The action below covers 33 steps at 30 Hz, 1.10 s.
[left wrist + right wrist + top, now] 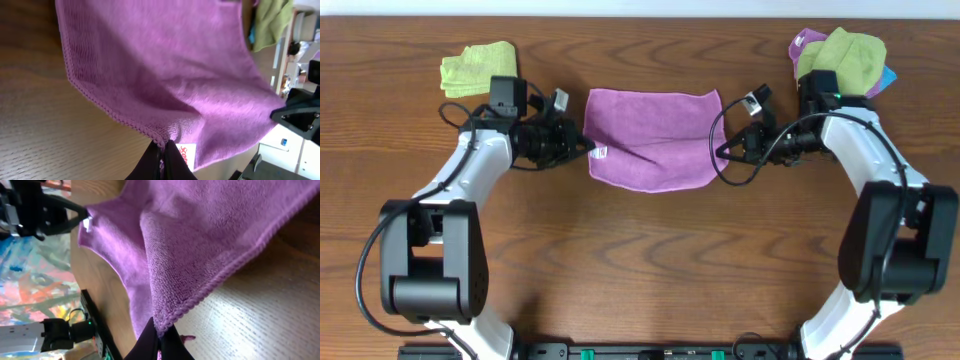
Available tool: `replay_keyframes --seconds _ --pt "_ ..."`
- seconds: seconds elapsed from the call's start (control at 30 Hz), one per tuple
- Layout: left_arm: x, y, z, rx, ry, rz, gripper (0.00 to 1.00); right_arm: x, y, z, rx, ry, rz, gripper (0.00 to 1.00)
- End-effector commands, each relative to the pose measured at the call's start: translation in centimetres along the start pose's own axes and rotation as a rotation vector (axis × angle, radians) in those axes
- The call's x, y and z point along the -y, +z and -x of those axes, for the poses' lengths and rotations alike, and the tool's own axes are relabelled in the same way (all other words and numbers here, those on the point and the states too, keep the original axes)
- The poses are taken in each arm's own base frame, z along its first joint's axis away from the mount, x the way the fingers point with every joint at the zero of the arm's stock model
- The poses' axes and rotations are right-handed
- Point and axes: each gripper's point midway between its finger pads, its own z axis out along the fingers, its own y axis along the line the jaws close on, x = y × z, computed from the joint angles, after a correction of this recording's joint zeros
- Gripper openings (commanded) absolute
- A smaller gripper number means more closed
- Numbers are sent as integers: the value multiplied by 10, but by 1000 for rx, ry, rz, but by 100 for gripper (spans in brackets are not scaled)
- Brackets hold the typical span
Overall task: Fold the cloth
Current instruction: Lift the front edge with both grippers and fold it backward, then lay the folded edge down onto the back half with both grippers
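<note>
Overhead: the purple cloth (653, 138) lies spread in the middle of the wooden table (640, 260), between the 2 arms. The left gripper (588, 148) meets its left edge close to the near corner, by a white label (600, 152), and the right gripper (725, 150) meets the opposite edge at about the same height. A crumpled green cloth (478, 68) sits at the far left, and a pile of cloths (840, 58) in green, purple and blue at the far right, just behind the right arm. Both are apart from the purple cloth.

Left wrist: the left gripper's jaws are closed on the stitched hem beside the label, and the fabric rises in a ridge from the pinch, so this edge looks slightly lifted.

Right wrist: the right gripper's jaws are likewise shut on the hem, with a fold of fabric drawn up above the wood.

The step in hand appears to be the 1st fold itself, with both sides secured and the cloth not yet doubled over. The next move likely calls for both arms to go on together and carry the near edge across to the far edge, keeping even tension so the hems line up. Nothing lies on the cloth, though the right-hand pile sits near enough to that arm to be brushed.
</note>
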Motion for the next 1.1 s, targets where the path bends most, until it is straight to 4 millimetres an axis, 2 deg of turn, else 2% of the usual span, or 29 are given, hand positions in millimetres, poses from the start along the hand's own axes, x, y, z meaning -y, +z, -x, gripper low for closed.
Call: replay_keyframes --seconds 0.0,0.1,0.23,0.33,0.57,0.83,1.07 --pt "19 -10 6 30 49 -8 6 -9 -11 4 22 -43 -62 1" --pt "13 -16 15 84 70 65 6 -11 -15 10 49 -61 -80 1" --pt "10 -16 22 111 76 82 6 -10 -16 27 106 -57 -87 1" --pt "15 -16 31 146 105 74 6 0 -19 38 148 -24 -143 1" --pt "15 -19 56 251 137 100 6 12 -20 48 185 -3 -212 2" --pt "3 8 65 237 120 59 6 32 -12 56 203 18 -317 2" --pt "-8 25 82 226 126 69 6 53 0 68 233 65 -332 1"
